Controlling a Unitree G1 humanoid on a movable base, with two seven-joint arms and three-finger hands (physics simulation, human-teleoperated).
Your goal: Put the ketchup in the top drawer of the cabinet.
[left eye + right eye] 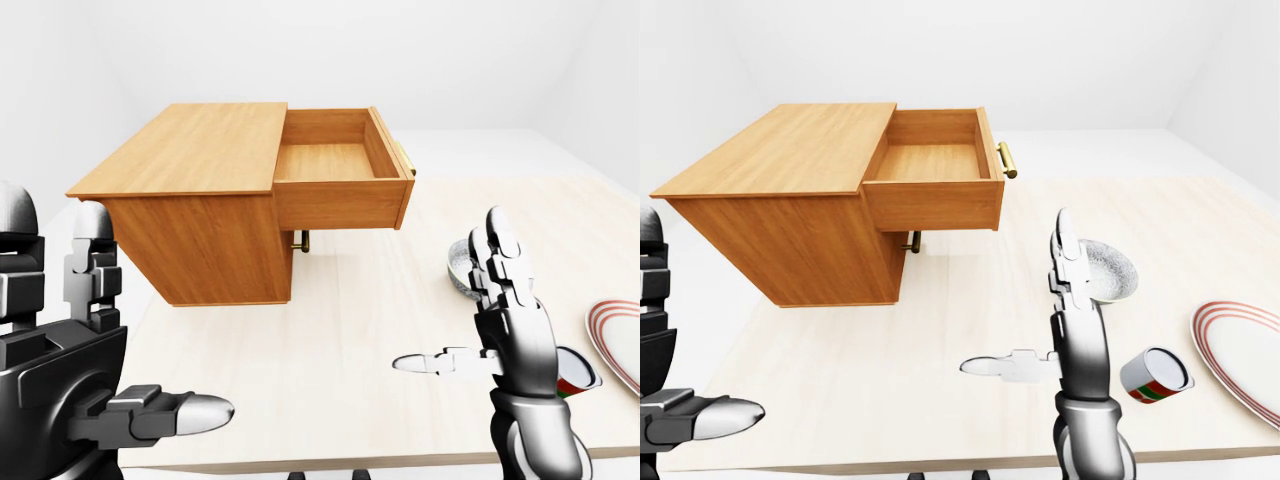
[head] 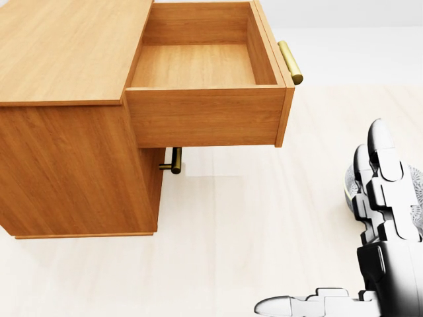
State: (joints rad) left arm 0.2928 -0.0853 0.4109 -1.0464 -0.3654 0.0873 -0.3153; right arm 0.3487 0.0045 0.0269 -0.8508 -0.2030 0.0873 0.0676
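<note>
The wooden cabinet [image 2: 66,158] stands on the pale table [image 2: 264,218], filling the head view's upper left. Its top drawer [image 2: 198,66] is pulled out toward the right and holds nothing; a brass handle [image 2: 291,63] is on its face. A second brass handle [image 2: 173,160] shows on the shut drawer below. No ketchup bottle shows in any view. My right hand [image 1: 1035,310] is open, fingers upright, thumb pointing left, right of the drawer and below it in the picture. My left hand [image 1: 150,320] is open at the left-eye view's lower left, holding nothing.
A patterned bowl [image 1: 1110,272] sits just behind my right hand. A can [image 1: 1155,375] with a red and green label lies on its side right of that hand. A red-rimmed white plate [image 1: 1240,355] lies at the table's right end.
</note>
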